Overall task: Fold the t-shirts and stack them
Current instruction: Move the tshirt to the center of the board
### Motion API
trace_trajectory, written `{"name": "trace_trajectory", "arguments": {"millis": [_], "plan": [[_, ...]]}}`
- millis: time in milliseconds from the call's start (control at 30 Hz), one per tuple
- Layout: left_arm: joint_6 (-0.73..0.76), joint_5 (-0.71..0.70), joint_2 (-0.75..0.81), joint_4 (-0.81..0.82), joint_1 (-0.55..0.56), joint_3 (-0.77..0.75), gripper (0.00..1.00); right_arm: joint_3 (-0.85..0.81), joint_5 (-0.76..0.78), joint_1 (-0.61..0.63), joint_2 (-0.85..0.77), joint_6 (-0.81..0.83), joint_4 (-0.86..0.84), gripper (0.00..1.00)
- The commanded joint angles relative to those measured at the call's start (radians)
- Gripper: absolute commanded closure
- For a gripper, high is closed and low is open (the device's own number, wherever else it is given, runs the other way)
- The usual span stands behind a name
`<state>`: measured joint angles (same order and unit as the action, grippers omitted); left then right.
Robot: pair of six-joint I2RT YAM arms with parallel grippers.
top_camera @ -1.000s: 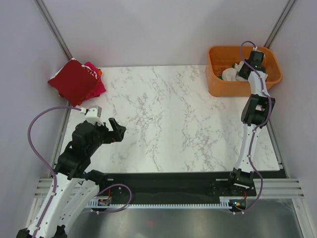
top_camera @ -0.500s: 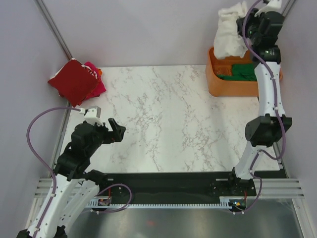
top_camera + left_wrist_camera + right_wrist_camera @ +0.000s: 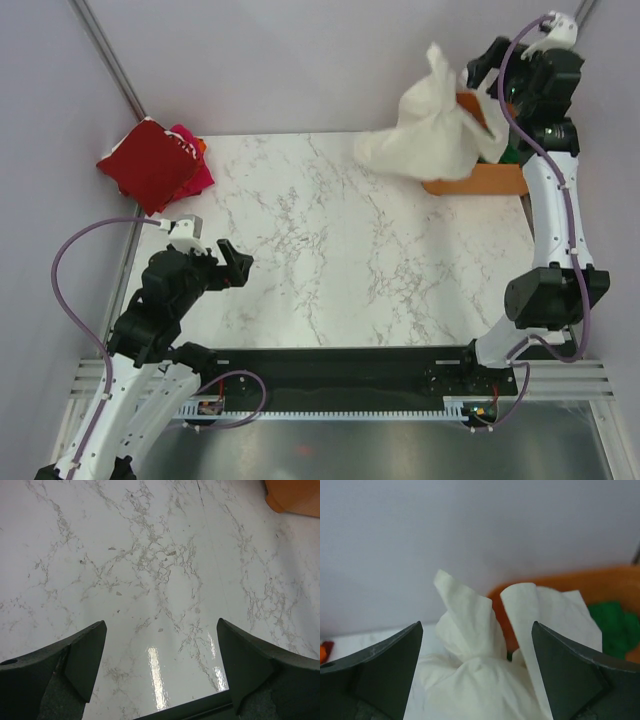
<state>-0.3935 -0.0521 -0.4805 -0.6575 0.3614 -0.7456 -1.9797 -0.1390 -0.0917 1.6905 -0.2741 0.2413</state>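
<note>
Cream-white t-shirt (image 3: 425,135) is seen bunched aloft beside the orange tub (image 3: 480,180) — right gripper (image 3: 476,625) is spread wide; left gripper (image 3: 161,624) is held wide over marble table (image 3: 330,250).

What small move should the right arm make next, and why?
Probably lower the right gripper toward the table to pinch an edge of the cream-white t-shirt: the jaws stand open, the shirt is bunched up beyond them, unheld, and must lie flat before folding.

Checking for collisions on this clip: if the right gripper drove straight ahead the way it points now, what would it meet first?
The cream-white t-shirt, bunched right ahead of the open right gripper; the orange tub lies behind it. Depth is unclear.
</note>
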Motion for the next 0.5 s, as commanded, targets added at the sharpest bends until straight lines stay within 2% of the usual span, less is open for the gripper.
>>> {"name": "trace_trajectory", "arguments": {"millis": [0, 100, 233, 267, 300, 400, 467], "plan": [[0.039, -0.015, 0.011, 0.006, 0.002, -0.024, 0.02, 0.366, 0.053, -0.002, -0.187, 0.004, 0.037, 0.02], [0.039, -0.008, 0.011, 0.007, 0.002, -0.024, 0.02, 0.559, 0.036, 0.004, -0.285, -0.007, -0.025, 0.02], [0.039, -0.002, 0.000, 0.007, 0.002, -0.026, 0.02, 0.605, -0.005, 0.062, -0.288, -0.002, 0.024, 0.02], [0.039, -0.002, 0.000, 0.007, 0.001, -0.026, 0.02, 0.610, 0.012, 0.084, -0.279, 0.012, 0.033, 0.02], [0.041, -0.002, 0.002, 0.007, 0.001, -0.026, 0.02, 0.610, 0.044, 0.162, -0.270, 0.027, 0.047, 0.02], [0.039, -0.008, 0.005, 0.007, 0.001, -0.026, 0.02, 0.593, 0.156, 0.233, -0.207, 0.043, 0.104, 0.02], [0.039, -0.012, 0.009, 0.007, 0.001, -0.026, 0.02, 0.608, 0.165, 0.265, -0.174, 0.009, 0.112, 0.07]]}}
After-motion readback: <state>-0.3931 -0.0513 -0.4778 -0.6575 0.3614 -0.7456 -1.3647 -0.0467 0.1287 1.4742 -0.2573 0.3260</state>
